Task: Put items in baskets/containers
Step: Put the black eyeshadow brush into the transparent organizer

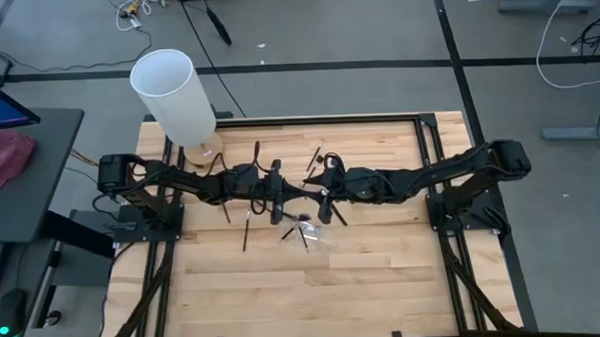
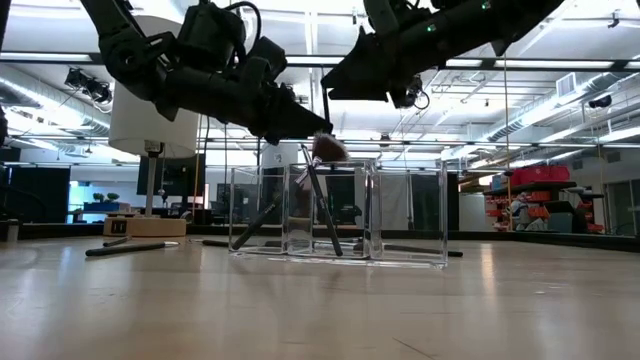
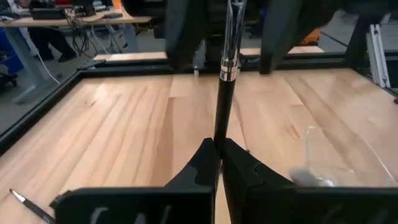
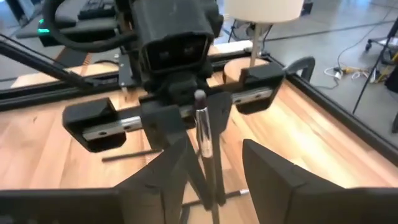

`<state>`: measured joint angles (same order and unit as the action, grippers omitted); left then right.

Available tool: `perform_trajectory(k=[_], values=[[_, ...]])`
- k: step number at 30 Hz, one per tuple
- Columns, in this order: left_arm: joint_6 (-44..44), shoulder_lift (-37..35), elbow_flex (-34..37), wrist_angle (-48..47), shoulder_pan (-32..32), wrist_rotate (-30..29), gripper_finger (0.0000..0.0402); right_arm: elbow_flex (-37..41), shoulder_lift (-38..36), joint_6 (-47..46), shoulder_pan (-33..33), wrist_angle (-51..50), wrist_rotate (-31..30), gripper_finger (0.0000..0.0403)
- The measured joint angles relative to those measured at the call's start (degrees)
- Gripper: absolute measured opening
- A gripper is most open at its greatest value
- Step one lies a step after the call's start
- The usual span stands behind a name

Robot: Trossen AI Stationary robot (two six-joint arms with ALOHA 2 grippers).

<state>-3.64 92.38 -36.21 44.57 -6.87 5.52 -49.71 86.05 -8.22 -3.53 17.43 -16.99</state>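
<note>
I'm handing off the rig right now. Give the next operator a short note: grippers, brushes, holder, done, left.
Left gripper: shut on a black brush, held above the table beside the clear holder.
Right gripper: open, facing the left one, fingers either side of that same brush.
Done: a few brushes lean inside the holder.
Left: the held brush, plus loose brushes on the table, some near the white cylinder.

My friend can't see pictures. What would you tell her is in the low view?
Two dark robot arms meet above a clear plastic holder on a wooden table, and the left gripper is shut on a thin dark brush held over it. A few black brushes lean inside the holder, with the right gripper above.
</note>
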Motion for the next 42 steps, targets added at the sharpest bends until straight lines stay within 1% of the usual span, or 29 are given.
perform_trajectory(k=[3,7,13,14,16,19,23,25,27,30,33,35,37,39,42], values=[[0.0,0.0,0.0,0.42,0.02,0.02,0.0009,-0.06,0.54,0.99,0.0,1.69,0.04,0.0135],[0.0,0.0,0.0,0.5,0.02,0.02,0.001,0.0,1.71,3.27,0.0,4.06,0.05,0.0098],[0.13,0.0,0.0,0.5,0.02,0.08,0.0009,-0.02,1.91,5.09,0.0,4.88,-0.17,0.0024],[0.17,0.01,0.0,0.49,0.02,0.06,0.0009,-0.02,1.92,5.39,0.0,4.83,-0.16,0.0015],[0.28,0.03,0.0,0.49,0.02,0.07,0.0015,-0.02,1.92,5.7,0.0,4.73,-0.16,0.0011],[0.33,0.09,0.02,0.92,0.02,0.04,0.0045,-0.02,1.44,4.92,-0.27,3.89,-1.17,0.0014],[0.25,-0.86,0.11,0.61,-0.28,0.08,0.0111,0.0,-1.82,4.29,-2.21,0.4,-8.16,0.0006],[0.13,-2.36,0.09,0.0,-0.56,0.22,0.0145,0.0,-4.63,2.78,-3.62,-1.89,-10.48,0.0006],[0.02,-4.41,0.09,-1.17,-1.06,0.22,0.0175,-0.02,-7.6,0.34,-5.47,-4.75,-10.65,0.0007],[-0.14,-8.29,0.09,-4.9,-2.16,0.1,0.0207,0.38,-11.26,-3.04,-9.37,-7.06,-10.65,0.0007],[-0.49,-12.03,0.09,-9.25,-3.27,0.07,0.0218,3.45,-12.7,-5.47,-14.04,-2.18,-9.72,0.0007],[-0.5,-13.87,0.06,-11.34,-3.68,0.07,0.0217,7.47,-12.48,-7.15,-17.05,4.75,-9.34,0.0007],[-0.5,-15.69,0.07,-14.83,-3.93,0.04,0.0211,11.74,-11.15,-8.74,-19.69,14.36,-10.45,0.0007],[-0.49,-16.08,-0.07,-15.76,-3.78,0.04,0.0203,15.7,-9.21,-10.2,-22.07,21.4,-14.39,0.0007],[0.13,-16.48,0.11,-18.48,-3.02,0.05,0.0191,19.6,-6.02,-11.21,-24.88,28.31,-21.88,0.0007]])
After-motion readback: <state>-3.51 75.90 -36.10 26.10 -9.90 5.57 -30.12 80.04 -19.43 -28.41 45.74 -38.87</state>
